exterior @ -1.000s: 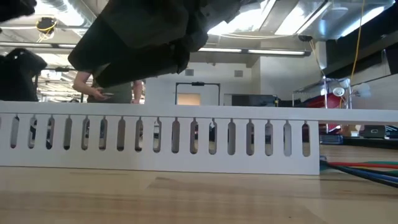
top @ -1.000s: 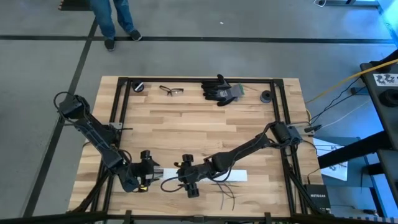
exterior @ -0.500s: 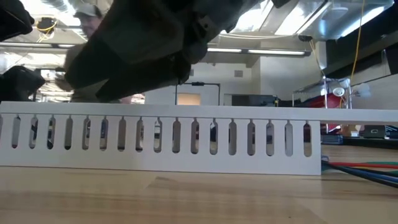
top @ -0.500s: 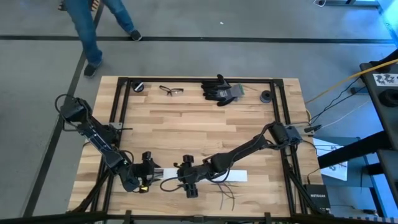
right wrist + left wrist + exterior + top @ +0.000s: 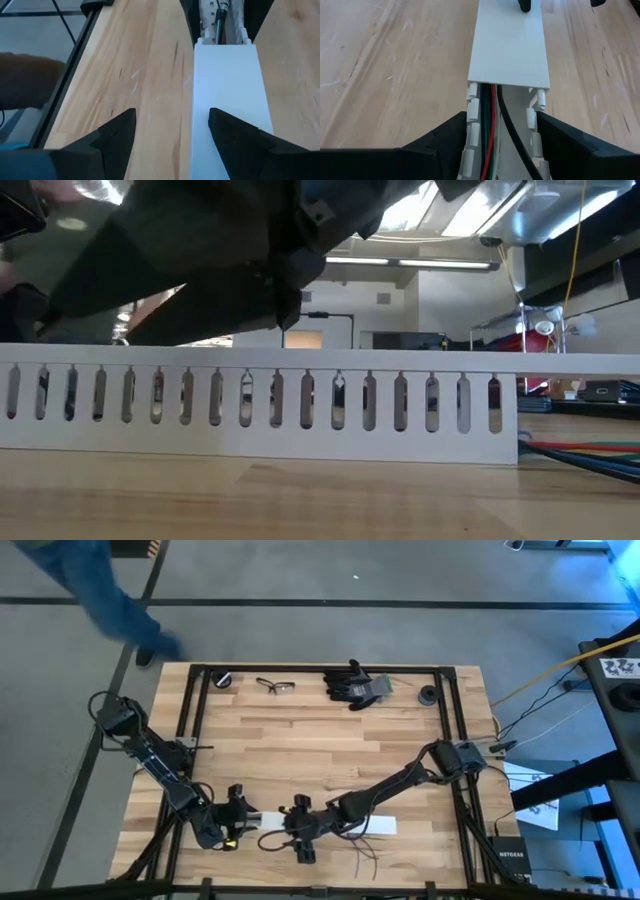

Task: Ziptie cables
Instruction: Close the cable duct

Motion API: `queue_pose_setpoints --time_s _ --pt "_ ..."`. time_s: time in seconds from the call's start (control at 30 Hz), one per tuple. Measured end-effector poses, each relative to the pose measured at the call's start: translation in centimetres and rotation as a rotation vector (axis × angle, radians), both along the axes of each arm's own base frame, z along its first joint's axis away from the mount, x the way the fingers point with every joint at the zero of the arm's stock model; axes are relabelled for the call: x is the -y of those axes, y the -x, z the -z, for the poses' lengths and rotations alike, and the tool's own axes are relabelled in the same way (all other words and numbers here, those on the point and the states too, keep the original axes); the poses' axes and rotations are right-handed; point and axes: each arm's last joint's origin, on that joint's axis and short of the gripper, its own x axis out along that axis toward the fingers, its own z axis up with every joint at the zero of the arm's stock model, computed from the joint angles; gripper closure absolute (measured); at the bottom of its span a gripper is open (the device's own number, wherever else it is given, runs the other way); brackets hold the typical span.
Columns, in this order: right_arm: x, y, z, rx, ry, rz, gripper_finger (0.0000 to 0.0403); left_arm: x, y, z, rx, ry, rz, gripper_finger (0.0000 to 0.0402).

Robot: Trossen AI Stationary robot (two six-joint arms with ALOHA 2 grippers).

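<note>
A white slotted cable duct (image 5: 345, 822) lies near the table's near edge, its slotted wall (image 5: 260, 405) filling the low view. A flat white cover (image 5: 510, 45) sits on most of it. The cables (image 5: 492, 117), black, red and green, run inside the uncovered end and splay out on the table (image 5: 365, 845) past the other end (image 5: 580, 450). My left gripper (image 5: 238, 815) stands at the uncovered end. My right gripper (image 5: 298, 830) is open over the duct just right of it; one finger (image 5: 235, 135) is above the cover (image 5: 225, 90), the other above bare wood. My left gripper (image 5: 501, 117) has the duct's uncovered end between its fingers, one finger (image 5: 452, 140) against each slotted side wall (image 5: 471, 112). It comes at a slant from the table's left, along the duct, which rests flat on the table. My right gripper: whether the finger over the cover touches it, I cannot tell.
Along the far edge lie safety glasses (image 5: 275, 686), black gloves (image 5: 352, 685) and two small dark round things (image 5: 222, 678) (image 5: 428, 695). A black frame rail (image 5: 190, 730) runs along the table's sides. A person (image 5: 100, 590) walks on the floor beyond the far left corner.
My right gripper has crept a little toward the table's near edge, and its arm shows lower in the low view. The person beyond the far edge has walked toward the left.
</note>
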Motion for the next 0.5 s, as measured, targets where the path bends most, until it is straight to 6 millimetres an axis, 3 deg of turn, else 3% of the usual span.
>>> queue_pose_setpoints --time_s 0.37,0.5 --pt "2.2 -2.9 2.5 0.173 -0.093 0.040 0.0165 0.1 -0.1 0.0 0.009 0.010 0.002 0.0194" --pt "2.5 -3.2 2.6 0.198 -0.106 0.019 0.0165 0.0 -0.2 0.0 0.006 0.003 0.012 0.0190"
